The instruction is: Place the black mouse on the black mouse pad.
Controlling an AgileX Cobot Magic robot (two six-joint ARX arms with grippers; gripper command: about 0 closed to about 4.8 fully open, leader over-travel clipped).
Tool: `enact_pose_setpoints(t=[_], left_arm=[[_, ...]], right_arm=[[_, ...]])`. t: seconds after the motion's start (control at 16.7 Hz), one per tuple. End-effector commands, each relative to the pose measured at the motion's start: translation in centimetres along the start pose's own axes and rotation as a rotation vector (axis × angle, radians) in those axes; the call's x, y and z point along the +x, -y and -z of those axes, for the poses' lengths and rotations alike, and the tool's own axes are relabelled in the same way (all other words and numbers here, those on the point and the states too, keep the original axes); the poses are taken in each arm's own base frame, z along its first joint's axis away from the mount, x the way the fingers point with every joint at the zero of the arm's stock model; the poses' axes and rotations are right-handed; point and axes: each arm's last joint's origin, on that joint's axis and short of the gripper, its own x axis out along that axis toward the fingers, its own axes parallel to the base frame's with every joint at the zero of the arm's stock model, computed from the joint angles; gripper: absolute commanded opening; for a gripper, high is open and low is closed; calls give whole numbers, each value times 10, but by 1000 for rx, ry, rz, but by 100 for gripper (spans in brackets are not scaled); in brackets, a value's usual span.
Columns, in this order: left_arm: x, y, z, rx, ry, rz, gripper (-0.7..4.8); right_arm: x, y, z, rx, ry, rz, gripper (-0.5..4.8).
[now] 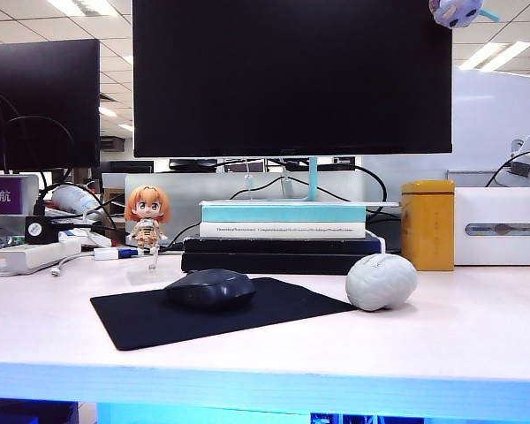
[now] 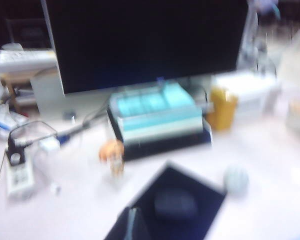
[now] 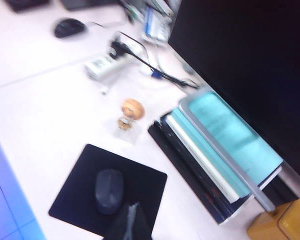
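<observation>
Exterior: black mouse pad (image 1: pixel 221 314) near table's front edge – black mouse (image 1: pixel 210 288) on it, grey brain ball (image 1: pixel 382 282) beside its right corner; no arms.
Left wrist: left gripper (image 2: pixel 133 225) blurred – closed, empty.
Right wrist: right gripper (image 3: pixel 130 222) closed, empty, above pad's edge.

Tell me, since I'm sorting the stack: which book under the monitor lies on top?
The turquoise book; the white book and black book lie beneath it.
</observation>
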Motion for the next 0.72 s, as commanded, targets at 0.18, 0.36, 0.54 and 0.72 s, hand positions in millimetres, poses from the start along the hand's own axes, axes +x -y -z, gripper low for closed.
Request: enact_pose_setpoints(t=[0.18, 0.36, 0.54, 0.72], left_arm=[[56, -20, 57, -110, 39, -101, -5], [87, -30, 95, -137, 51, -149, -5], [105, -35, 138, -217, -59, -153, -5], [115, -37, 173, -239, -124, -166, -6]], right_arm=[[-30, -1, 25, 17, 164, 74, -3], [-18, -12, 75, 23, 195, 80, -3], [4, -25, 134, 66, 229, 83, -3], [36, -39, 195, 113, 161, 109, -3]])
